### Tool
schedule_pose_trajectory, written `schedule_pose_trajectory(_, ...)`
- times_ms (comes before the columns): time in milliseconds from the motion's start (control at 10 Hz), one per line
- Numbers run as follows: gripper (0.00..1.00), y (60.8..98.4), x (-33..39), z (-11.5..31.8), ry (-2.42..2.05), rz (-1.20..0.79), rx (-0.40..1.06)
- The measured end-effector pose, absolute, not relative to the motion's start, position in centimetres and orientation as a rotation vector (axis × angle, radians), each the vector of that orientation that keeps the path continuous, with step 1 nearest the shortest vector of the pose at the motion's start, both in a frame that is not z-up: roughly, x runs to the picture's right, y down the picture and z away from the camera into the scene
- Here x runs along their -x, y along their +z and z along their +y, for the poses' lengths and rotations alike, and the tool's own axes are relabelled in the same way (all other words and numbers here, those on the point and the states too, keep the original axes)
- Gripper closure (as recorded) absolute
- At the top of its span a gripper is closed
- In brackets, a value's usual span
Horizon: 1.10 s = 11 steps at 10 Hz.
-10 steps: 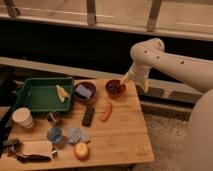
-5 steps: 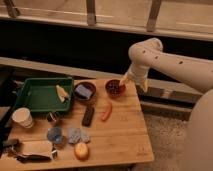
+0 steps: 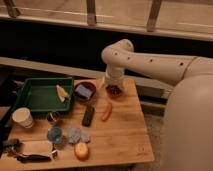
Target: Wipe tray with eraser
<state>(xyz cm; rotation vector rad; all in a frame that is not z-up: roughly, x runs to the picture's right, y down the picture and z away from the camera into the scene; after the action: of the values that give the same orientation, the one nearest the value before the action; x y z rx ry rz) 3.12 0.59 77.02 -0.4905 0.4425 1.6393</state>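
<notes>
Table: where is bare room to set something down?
The table is bare front-right, past the orange stick and round fruit. The left half is crowded, from tray to eraser. The gripper hangs over the small bowl at the back.

indoor workspace, cluttered wooden table [image 3: 120, 142], railing [image 3: 91, 14]

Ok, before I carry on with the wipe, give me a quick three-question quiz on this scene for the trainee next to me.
1. True or false: the black eraser lies inside the green tray.
2. Which lies nearest the eraser? A) the orange-red stick B) the paper cup C) the yellow piece in the tray
3. Where is the gripper, and does it hold anything?

Key
1. False: it lies on the wooden table, right of the tray.
2. A.
3. At the back of the table, over the small dark bowl, open, with nothing visibly held.
</notes>
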Motion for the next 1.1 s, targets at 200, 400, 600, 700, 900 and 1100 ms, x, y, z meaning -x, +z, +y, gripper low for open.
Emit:
schedule_pose_trajectory(200,0.2,77.9,0.7,1.9,1.619,0.441,0.548)
schedule_pose_trajectory(400,0.2,78.1,1.7,2.2,1.616,0.437,0.562)
schedule_pose_trajectory(600,0.2,78.1,1.7,2.2,1.613,0.438,0.56)
schedule_pose_trajectory(700,0.2,78.0,1.8,2.2,1.613,0.438,0.561)
schedule_pose_trajectory(900,0.2,78.1,1.5,2.1,1.618,0.442,0.557)
schedule_pose_trajectory(1100,0.2,78.8,2.5,2.5,1.608,0.442,0.601)
